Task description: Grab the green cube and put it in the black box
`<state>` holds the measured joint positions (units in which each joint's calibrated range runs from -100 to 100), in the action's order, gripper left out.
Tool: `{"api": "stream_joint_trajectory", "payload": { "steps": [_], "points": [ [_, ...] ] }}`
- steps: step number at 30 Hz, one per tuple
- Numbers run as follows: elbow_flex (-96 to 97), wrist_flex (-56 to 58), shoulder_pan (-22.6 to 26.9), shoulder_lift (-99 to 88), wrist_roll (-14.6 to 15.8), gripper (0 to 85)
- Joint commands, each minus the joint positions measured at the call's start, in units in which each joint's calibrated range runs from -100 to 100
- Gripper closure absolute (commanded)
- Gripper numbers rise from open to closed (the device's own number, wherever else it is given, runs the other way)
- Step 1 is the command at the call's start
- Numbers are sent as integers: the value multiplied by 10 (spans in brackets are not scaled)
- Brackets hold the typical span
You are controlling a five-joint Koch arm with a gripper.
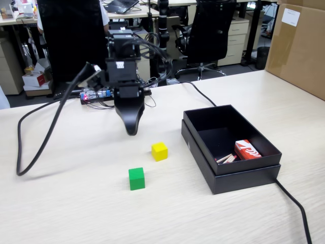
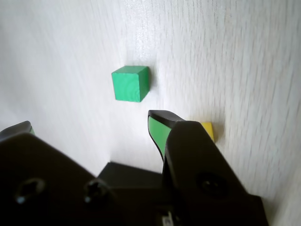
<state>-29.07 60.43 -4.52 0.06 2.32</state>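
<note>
Table [image 1: 76, 203]: pale wood-grain laminate, smooth, with a soft sheen; the grain runs in fine lines in the wrist view. Green cube [image 1: 136, 179], lower centre of the fixed view: plain matt faces, no gloss. Yellow cube [image 1: 159, 151]: the same matt finish. Black box [image 1: 264, 160], right of centre: matt black, card-like walls with a stepped rim. Gripper [image 1: 131, 129]: smooth black plastic, slightly glossy; fingers [image 2: 157, 132] faced with a flat green lining. Cardboard box [image 1: 299, 46], upper right: plain brown, dull.
</note>
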Motion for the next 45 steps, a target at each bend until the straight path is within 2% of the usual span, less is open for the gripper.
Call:
{"api": "stream_joint_trajectory", "payload": {
  "steps": [1, 17, 34, 38, 41, 45],
  "points": [
    [-65, 0, -3, 26, -5, 380],
    [-127, 0, -3, 202, -5, 380],
    [-175, 0, -1, 272, -4, 382],
    [-174, 0, 0, 276, -5, 431],
    [-173, 0, 1, 282, -5, 436],
    [-173, 0, 2, 289, -5, 540]
  ]
}}
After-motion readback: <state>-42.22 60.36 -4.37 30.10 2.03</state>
